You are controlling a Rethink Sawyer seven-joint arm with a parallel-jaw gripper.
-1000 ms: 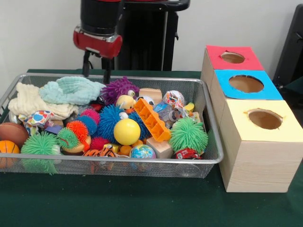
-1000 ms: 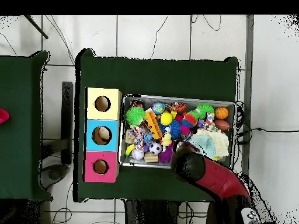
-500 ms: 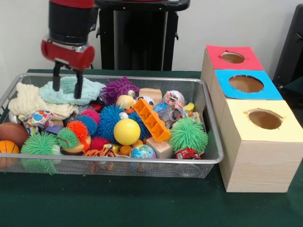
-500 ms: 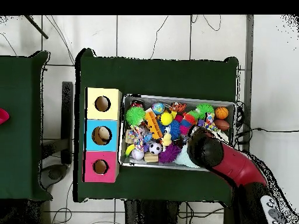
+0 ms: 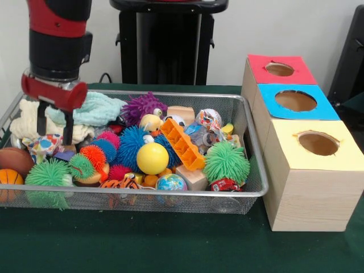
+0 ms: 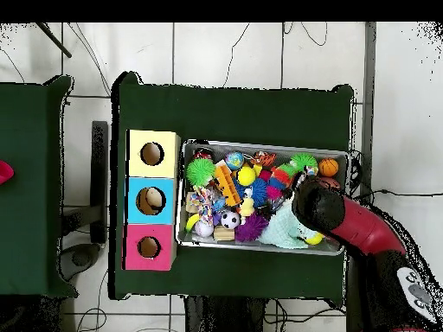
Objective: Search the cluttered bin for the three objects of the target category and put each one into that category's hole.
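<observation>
Over the left end of a silver wire-mesh bin (image 5: pixel 250 190) on a dark green table (image 5: pixel 170 250), the red and black robot arm's gripper (image 5: pixel 53 129) hangs with its two dark fingers (image 5: pixel 68 128) spread apart and holding nothing, their tips just above a cream knitted cloth (image 5: pixel 31 122) and a small patterned fabric toy (image 5: pixel 45 142). Beside the cream cloth lies a pale teal cloth (image 5: pixel 94 108). The bin is crammed with toys: a purple spiky ball (image 5: pixel 142 106), a blue spiky ball (image 5: pixel 132 145), a smooth yellow ball (image 5: pixel 152 158), an orange plastic block with holes (image 5: pixel 183 145), a green spiky ball (image 5: pixel 226 162) near the right end, another green spiky ball (image 5: pixel 46 173) near the left, and a small basketball (image 5: pixel 8 179) at the left wall. Just right of the bin stand three wooden boxes in a row, each with a round hole on top: a red-topped box (image 5: pixel 281 69) farthest back, a blue-topped box (image 5: pixel 296 101) in the middle, and a yellow-topped box (image 5: pixel 315 145) nearest. From overhead, the arm (image 6: pixel 346 225) covers the bin's cloth end.
</observation>
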